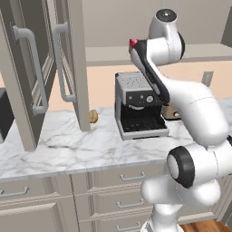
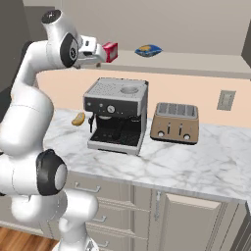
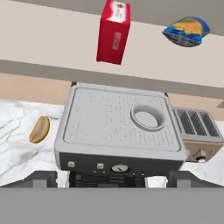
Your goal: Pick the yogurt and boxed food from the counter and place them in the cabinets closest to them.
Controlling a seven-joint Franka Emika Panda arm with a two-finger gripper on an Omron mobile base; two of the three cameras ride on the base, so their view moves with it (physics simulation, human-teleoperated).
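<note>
High on the beige shelf floor [image 2: 196, 61] above the coffee machine stands the boxed food [image 2: 110, 51], a small red box. From the right base view the gripper [image 2: 99, 53] sits right against its left side, though whether the fingers pinch it, or are spread or pressed together, cannot be told. From the left base view only a red corner [image 1: 133, 43] peeks past the arm. On the hand view the box [image 3: 113, 32] stands upright with a blue-and-yellow bag [image 3: 187, 31] to its right. Below, on the marble desk [image 2: 186, 164], the coffee machine [image 2: 117, 115] stands with a toaster [image 2: 175, 122] just to its right and a small hot dog [image 3: 39, 129] to its left. Open cabinet doors [image 1: 27, 68] with bar handles show at the left of the left base view.
</note>
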